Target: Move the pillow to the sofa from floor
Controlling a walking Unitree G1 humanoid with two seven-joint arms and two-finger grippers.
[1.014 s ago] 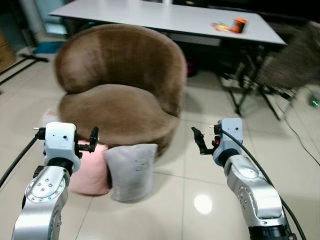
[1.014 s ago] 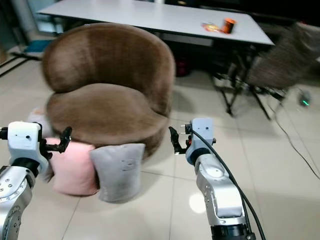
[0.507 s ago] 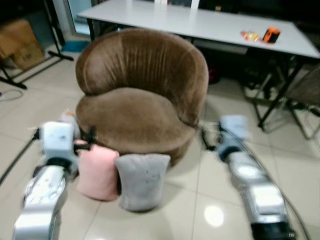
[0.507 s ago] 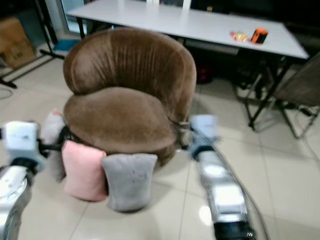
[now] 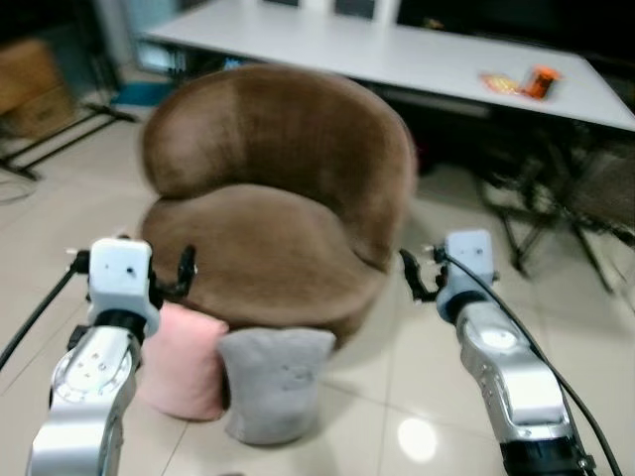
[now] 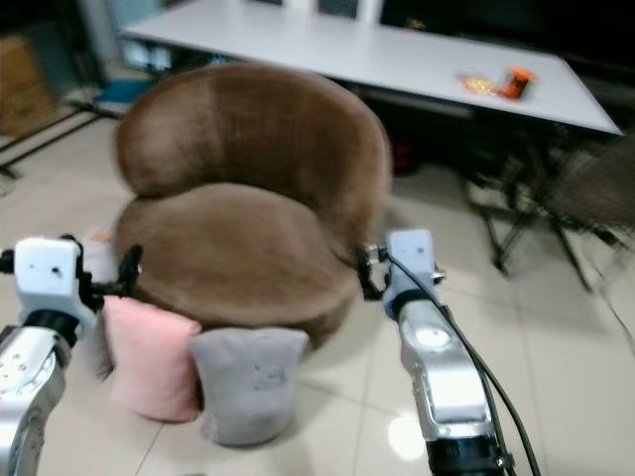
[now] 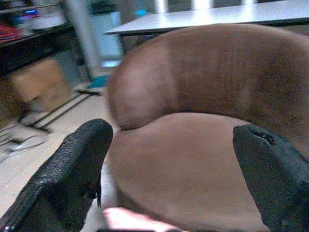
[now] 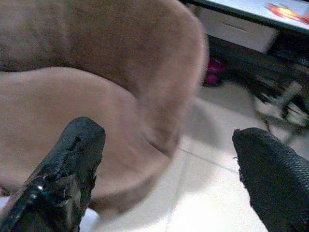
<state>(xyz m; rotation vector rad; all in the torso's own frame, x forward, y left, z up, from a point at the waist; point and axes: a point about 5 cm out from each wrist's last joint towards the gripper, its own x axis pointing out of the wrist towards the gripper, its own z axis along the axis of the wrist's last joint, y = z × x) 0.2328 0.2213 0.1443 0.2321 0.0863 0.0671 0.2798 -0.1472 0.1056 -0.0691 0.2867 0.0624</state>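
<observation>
- While both arms are raised in front of the robot, the left gripper has its two black fingers spread wide with nothing between them, and the right gripper is spread just as wide and equally bare.
- Three pillows stand upright on the tiled floor, leaning against the front of the seat: a pink pillow and a grey pillow, touching side by side, and a pale grey one left of the pink one.
- Relative to the left gripper, the pink pillow is just below and slightly ahead of the fingertips; the grey pillow lies below and towards the right gripper, roughly between the two arms.
- A pale shape shows behind the left wrist, beside the pink pillow; it is the third pillow.
- One brown sofa, a round tub-shaped seat with a curved back, stands straight ahead of both grippers; its cushion is bare.
- The right gripper hovers beside the sofa's outer flank, over open floor, well apart from the pillows.
- One long white table stands beyond the sofa, past both grippers, with an orange can and a small colourful packet near its far end on the right gripper's side.
- A folding chair stands blurred beyond the right gripper, under the table edge.
- A cardboard box and a black stand's legs are off beyond the left gripper.
- Nothing lies between the grippers and the pillows.
</observation>
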